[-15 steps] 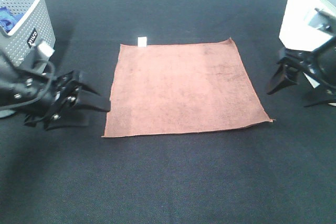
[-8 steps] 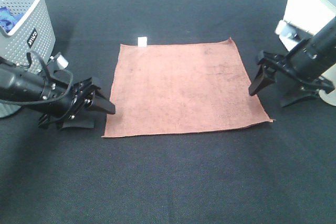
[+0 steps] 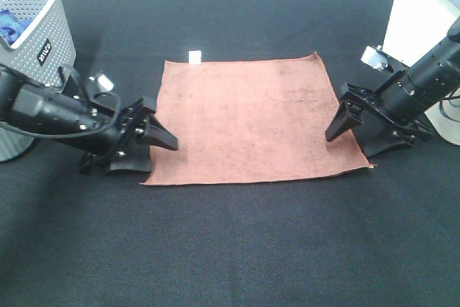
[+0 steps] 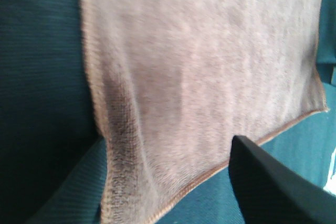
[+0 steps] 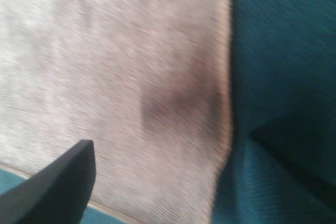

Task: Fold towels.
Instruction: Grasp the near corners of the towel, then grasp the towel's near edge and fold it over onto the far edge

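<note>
The terracotta towel (image 3: 251, 120) lies flat and spread out on the black table, its small white tag (image 3: 193, 57) on the far edge. My left gripper (image 3: 159, 154) is open, low at the towel's near left corner, with one finger over the left edge. My right gripper (image 3: 352, 141) is open, low at the towel's right edge near the near right corner. In the left wrist view the towel (image 4: 199, 77) fills much of the frame beside the black table cloth. The right wrist view shows the towel (image 5: 121, 77), blurred, beside the black table cloth.
A grey perforated basket (image 3: 43, 41) stands at the far left with a blue cloth (image 3: 8, 23) inside. A white box (image 3: 424, 12) stands at the far right, behind my right arm. Black table cloth (image 3: 237, 242) covers the whole surface.
Both grippers have moved inward and down to the towel: the left to its near left corner, the right to its right edge. The towel has not moved.
</note>
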